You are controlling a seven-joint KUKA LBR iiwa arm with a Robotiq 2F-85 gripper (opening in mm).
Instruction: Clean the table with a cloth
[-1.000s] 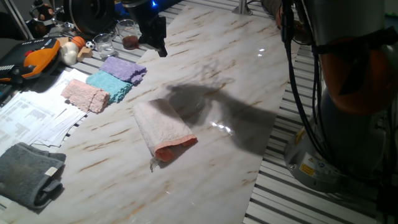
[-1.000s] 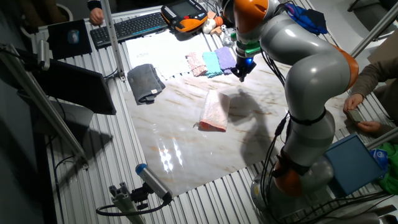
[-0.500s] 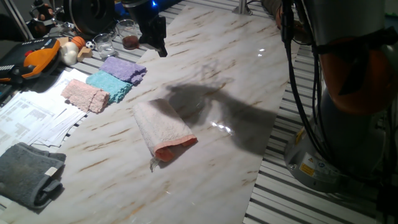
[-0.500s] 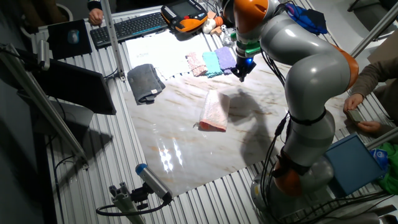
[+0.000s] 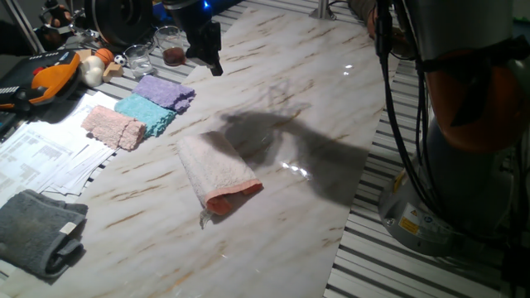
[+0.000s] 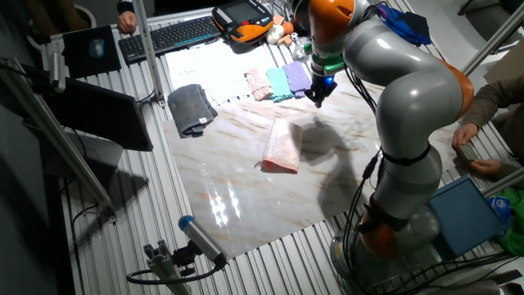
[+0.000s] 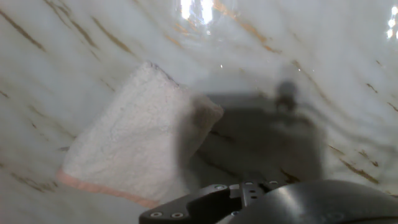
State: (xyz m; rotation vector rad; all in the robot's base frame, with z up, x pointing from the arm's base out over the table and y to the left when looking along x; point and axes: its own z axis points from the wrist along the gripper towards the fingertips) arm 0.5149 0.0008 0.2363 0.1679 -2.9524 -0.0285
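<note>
The cloth (image 5: 217, 172) is a pale pinkish-white folded terry towel with an orange-red edge. It lies in the middle of the white marble table (image 5: 323, 99), and shows in the other fixed view (image 6: 282, 146) and the hand view (image 7: 134, 143). My gripper (image 5: 215, 68) is black and hangs above the table's far part, well off the cloth and touching nothing. It also shows in the other fixed view (image 6: 320, 100). Its fingers look closed together and empty. The hand view shows only the gripper's body and its shadow beside the cloth.
A salmon-pink cloth (image 5: 114, 127), a teal cloth (image 5: 145, 112) and a purple cloth (image 5: 164, 91) lie in a row at the table's left edge. A grey towel (image 5: 40, 232) lies at the near left. Two glasses (image 5: 170, 45) stand behind the gripper. Papers (image 5: 50, 153) lie beside the table.
</note>
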